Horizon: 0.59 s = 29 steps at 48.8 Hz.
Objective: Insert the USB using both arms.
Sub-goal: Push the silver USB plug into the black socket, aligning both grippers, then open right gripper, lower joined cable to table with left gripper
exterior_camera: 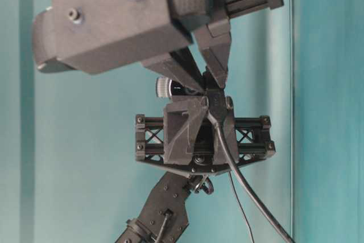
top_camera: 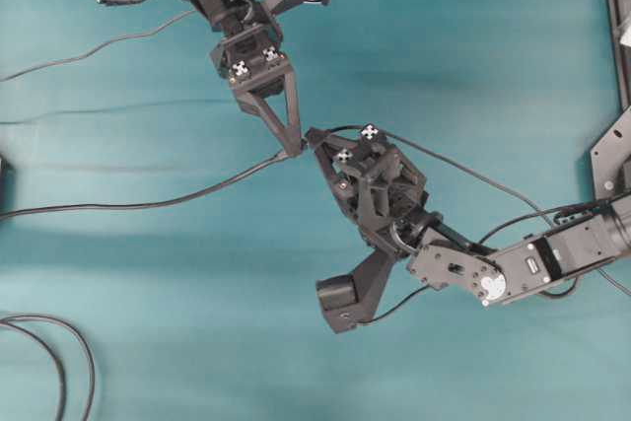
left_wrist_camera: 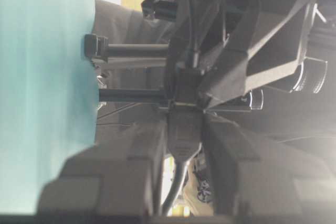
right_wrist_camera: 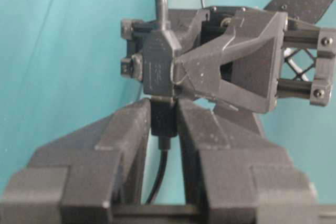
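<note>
Both arms meet tip to tip above the teal table. My left gripper is shut on the USB, a grey plug body whose dark grey cable trails off to the left. In the left wrist view the USB sits clamped between the left gripper fingers. My right gripper is shut on the black socket end of a thin black cable. The USB butts straight against the socket end, and its metal tip is hidden. From table level the joined ends hang between both sets of fingers.
A looped dark cable lies at the table's front left corner. Thin cables cross the back left. A black frame stands along the right edge. The right arm's own thin cable arches over its wrist.
</note>
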Each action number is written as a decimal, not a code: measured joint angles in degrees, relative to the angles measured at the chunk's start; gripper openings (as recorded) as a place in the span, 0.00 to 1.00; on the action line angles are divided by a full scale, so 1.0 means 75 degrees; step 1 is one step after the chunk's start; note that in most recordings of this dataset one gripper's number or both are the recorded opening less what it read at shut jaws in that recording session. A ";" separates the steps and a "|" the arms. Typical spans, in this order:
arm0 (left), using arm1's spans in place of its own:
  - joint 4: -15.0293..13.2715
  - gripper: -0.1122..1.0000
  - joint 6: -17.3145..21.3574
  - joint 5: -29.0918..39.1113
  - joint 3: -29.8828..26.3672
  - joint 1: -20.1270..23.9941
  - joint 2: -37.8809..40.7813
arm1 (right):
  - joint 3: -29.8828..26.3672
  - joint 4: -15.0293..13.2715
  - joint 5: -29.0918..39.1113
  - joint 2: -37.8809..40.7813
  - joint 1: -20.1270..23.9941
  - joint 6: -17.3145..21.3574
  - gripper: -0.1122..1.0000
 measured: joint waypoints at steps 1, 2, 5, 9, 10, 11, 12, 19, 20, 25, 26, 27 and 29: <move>-0.0012 0.21 0.0000 0.0000 0.0000 -0.0012 0.0000 | 0.0012 0.0000 0.0047 0.0012 0.0000 0.0023 0.26; 0.0000 0.21 0.0000 0.0000 -0.0012 0.0000 0.0000 | 0.0000 0.0000 0.0070 0.0012 0.0000 0.0047 0.26; 0.0000 0.21 0.0000 0.0000 -0.0023 0.0000 0.0000 | 0.0000 0.0000 0.0152 0.0012 0.0012 0.0152 0.26; 0.0000 0.21 0.0000 0.0000 -0.0047 0.0000 0.0000 | 0.0000 0.0000 0.0176 0.0012 0.0012 0.0340 0.27; 0.0000 0.21 0.0000 0.0000 -0.0047 0.0000 0.0000 | 0.0000 0.0000 0.0187 0.0012 0.0012 0.0398 0.27; -0.0012 0.21 0.0000 0.0000 -0.0047 0.0000 0.0000 | 0.0000 0.0000 0.0187 0.0012 0.0012 0.0434 0.28; 0.0000 0.21 0.0000 0.0000 -0.0047 -0.0012 0.0000 | 0.0000 0.0012 0.0187 0.0012 0.0012 0.0480 0.31; -0.0012 0.21 0.0000 -0.0070 -0.0047 -0.0059 0.0000 | -0.0059 0.0012 0.0352 0.0012 0.0023 0.0715 0.67; -0.0012 0.21 0.0000 -0.0094 -0.0059 -0.0059 0.0012 | -0.0082 0.0035 0.0387 0.0012 0.0035 0.0738 0.72; -0.0012 0.21 -0.0012 -0.0152 -0.0059 -0.0094 0.0000 | -0.0129 0.0164 0.0574 0.0012 0.0105 0.0867 0.78; 0.0000 0.21 0.0000 -0.0164 -0.0059 -0.0094 0.0000 | -0.0141 0.0211 0.0586 0.0000 0.0141 0.0902 0.77; -0.0012 0.21 -0.0012 -0.0176 -0.0059 -0.0094 0.0000 | -0.0152 0.0270 0.0598 -0.0012 0.0188 0.0961 0.76; 0.0012 0.21 -0.0012 -0.0223 -0.0047 -0.0082 0.0000 | -0.0176 0.0387 0.0598 -0.0047 0.0293 0.1078 0.75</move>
